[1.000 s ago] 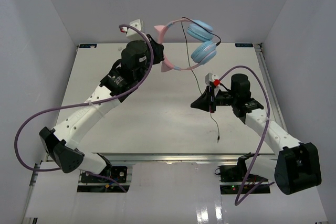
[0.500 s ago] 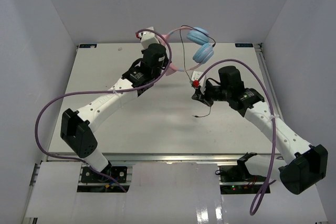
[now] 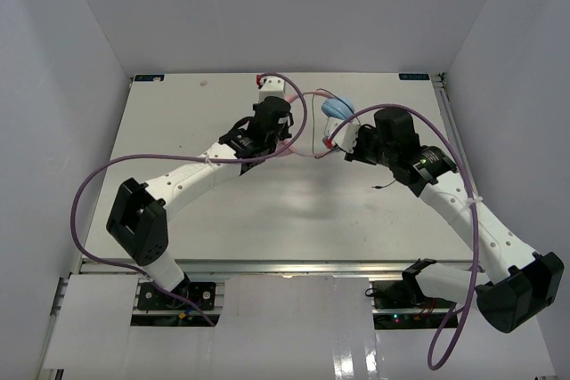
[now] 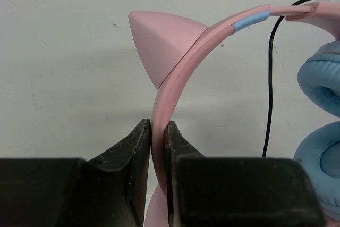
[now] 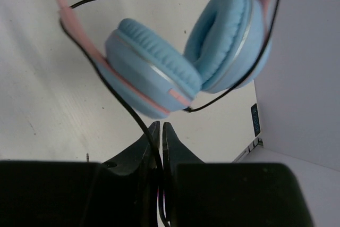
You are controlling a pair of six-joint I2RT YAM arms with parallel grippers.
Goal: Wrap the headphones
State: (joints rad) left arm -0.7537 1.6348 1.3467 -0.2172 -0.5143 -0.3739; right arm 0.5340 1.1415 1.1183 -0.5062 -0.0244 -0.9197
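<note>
The 2 arm bases sit at the near edge of the bench (image 3: 223,211), and both arms reach forward and inward so that their wrists nearly meet over the far middle of it.

The left pincer (image 4: 158,128) is closed tight on the headband (image 4: 175,62). Its 2 black fingers pinch the thin pink band edge-on, just below a cat ear (image 4: 159,41). From that grip the band arcs up and to the right, with a short blue strip set into it.

The right pincer (image 5: 160,128) is all but closed, and the cable (image 4: 269,89) runs over the top of its fingers. So it grips neither the thin black lead nor the headphones' body.

The headphones (image 3: 338,110) hang between the 2 pincers, above the far centre of the bench. Their band and cups are clear of the surface. In the right wrist view, the 2 ear cups (image 5: 154,75) lie close together just beyond the fingers, with their pads turned toward each other. The cable loops around the outside of the right-hand cup and passes under the left one. Another stretch of it crosses the bench further off.
</note>
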